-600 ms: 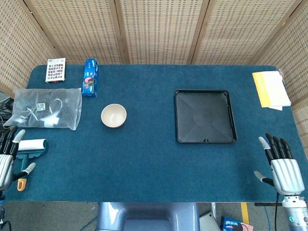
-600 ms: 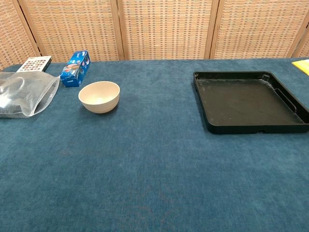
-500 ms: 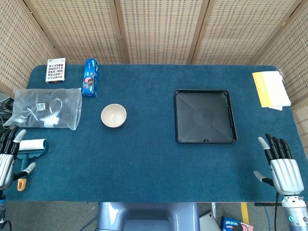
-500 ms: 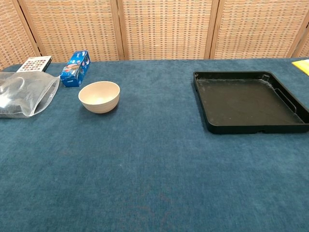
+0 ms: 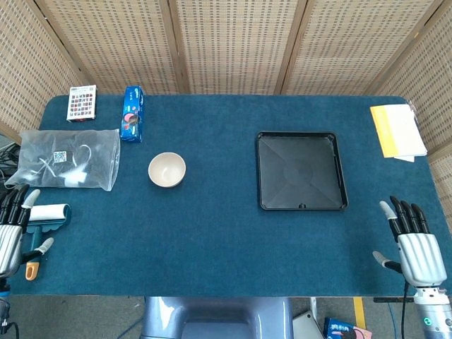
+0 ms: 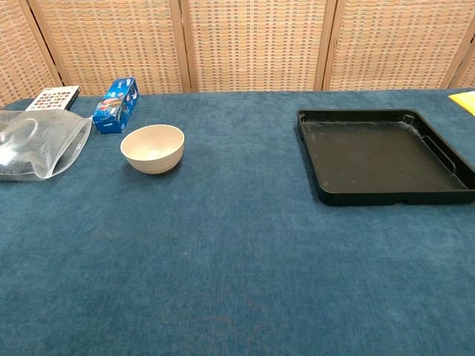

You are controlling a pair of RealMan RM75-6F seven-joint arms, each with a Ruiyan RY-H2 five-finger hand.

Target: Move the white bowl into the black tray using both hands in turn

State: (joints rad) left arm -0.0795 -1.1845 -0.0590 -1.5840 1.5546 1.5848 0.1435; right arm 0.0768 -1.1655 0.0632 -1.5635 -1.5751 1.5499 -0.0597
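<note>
The white bowl (image 5: 167, 169) (image 6: 152, 147) stands upright and empty on the blue table, left of centre. The black tray (image 5: 301, 171) (image 6: 382, 159) lies empty to its right. My left hand (image 5: 10, 236) hovers at the table's near left corner, fingers spread, holding nothing, well short of the bowl. At the near right corner my right hand (image 5: 412, 244) is likewise spread and empty, below and right of the tray. Neither hand shows in the chest view.
A clear plastic bag (image 5: 65, 159) lies left of the bowl, with a blue box (image 5: 132, 113) and a patterned card box (image 5: 82, 103) behind it. A lint roller (image 5: 46, 215) sits by my left hand. Yellow paper (image 5: 397, 131) lies at the far right.
Both hands stayed still at the table's near edge; the bowl and tray have not moved.
</note>
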